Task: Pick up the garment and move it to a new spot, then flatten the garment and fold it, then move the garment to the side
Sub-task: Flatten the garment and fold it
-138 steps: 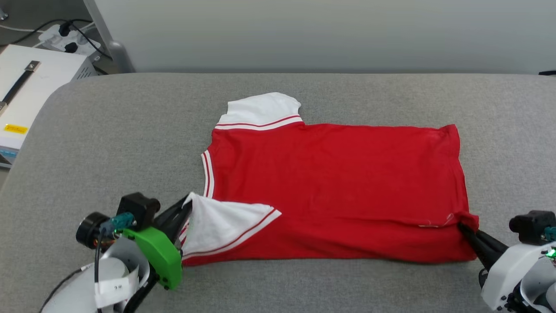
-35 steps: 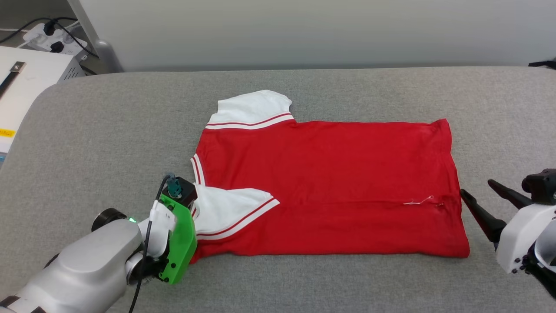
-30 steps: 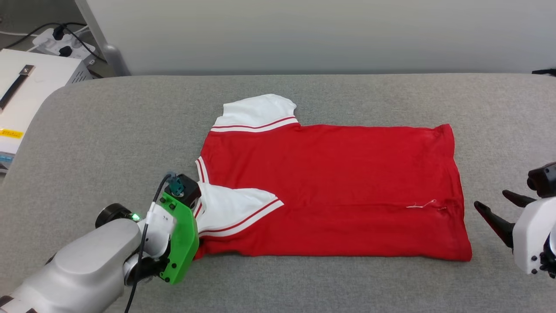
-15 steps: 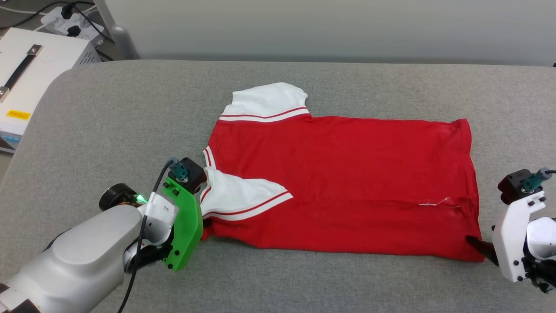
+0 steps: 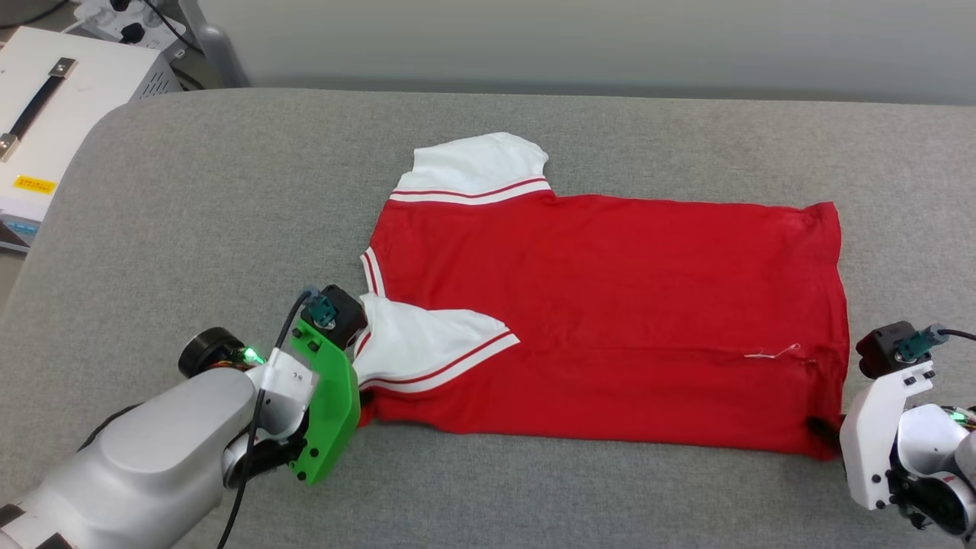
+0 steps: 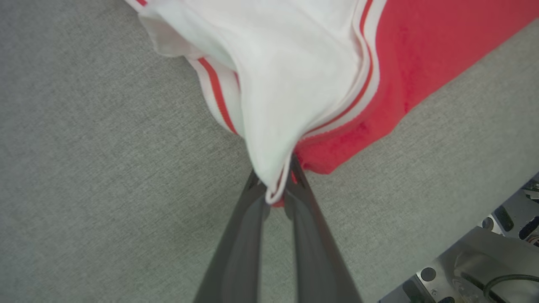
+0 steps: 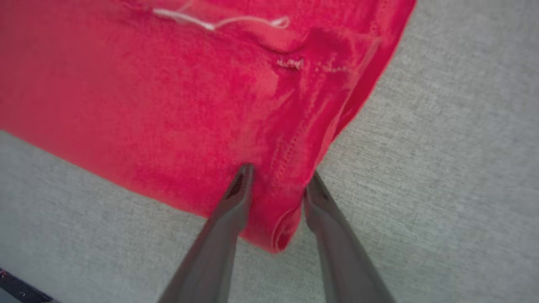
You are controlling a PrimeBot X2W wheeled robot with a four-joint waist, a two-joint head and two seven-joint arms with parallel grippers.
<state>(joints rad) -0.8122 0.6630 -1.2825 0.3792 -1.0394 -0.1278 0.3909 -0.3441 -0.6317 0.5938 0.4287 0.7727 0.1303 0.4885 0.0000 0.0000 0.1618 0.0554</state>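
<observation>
Since a second ago, my right gripper (image 7: 280,176) has come in from the open space beside the hem to the near right corner of the red jersey-style garment (image 5: 610,305), which has white short sleeves and red-and-white striped trim. The head camera has also shifted. In the right wrist view my two dark fingers (image 7: 236,198) straddle that hem corner, one on the red cloth and one at its outer edge. The jaws are apart, with a fold of fabric between them and not yet pinched.

My left gripper (image 6: 276,185) is closed on the edge of the near white sleeve (image 6: 286,75), with the cloth clamped between the fingertips. That sleeve lies folded inward over the red body.

The garment lies spread on the grey woven padded surface (image 5: 229,191), plain red side up, with the neck end toward my left and the hem toward my right. The far white sleeve (image 5: 476,164) lies flat at the far edge. A loose white thread (image 5: 770,353) rests near the hem. A white box with a black strap handle (image 5: 53,114) stands beyond the surface's far left corner.
</observation>
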